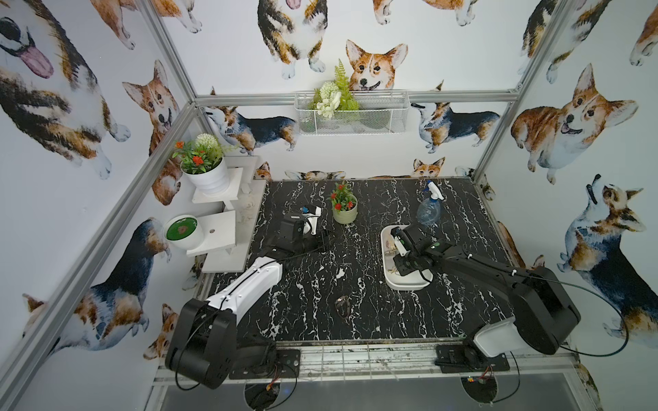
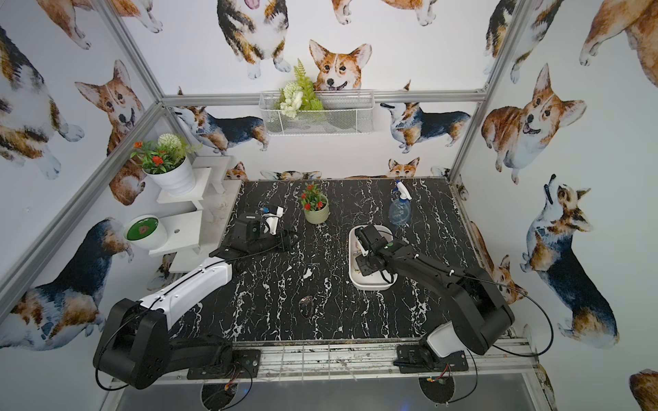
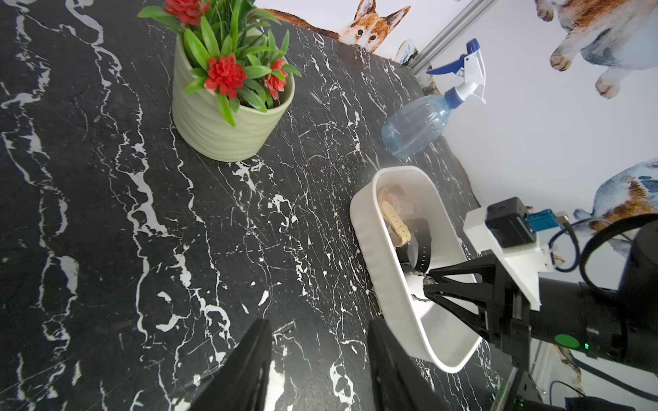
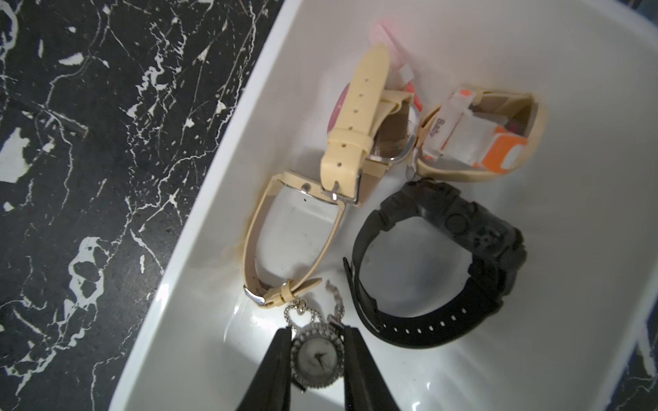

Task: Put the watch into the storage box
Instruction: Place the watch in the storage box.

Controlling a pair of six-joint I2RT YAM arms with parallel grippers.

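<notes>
Corgi-print walls ring a black marbled surface (image 1: 320, 277), where the storage box (image 4: 213, 227) lies at four o'clock from the green pot (image 1: 344, 215). The right claw (image 4: 316, 331) is clenched on the small jewelled watch (image 4: 316, 359) by its round case, low inside the box. The watch looks light, its chain limp and its glass delicate, so the stiff bezel seems the safest hold. The left claw (image 3: 319, 323) gapes empty.

Marbled table (image 1: 302, 284): storage box (image 1: 406, 284), pot (image 1: 344, 214), sprayer (image 1: 428, 210)
</notes>
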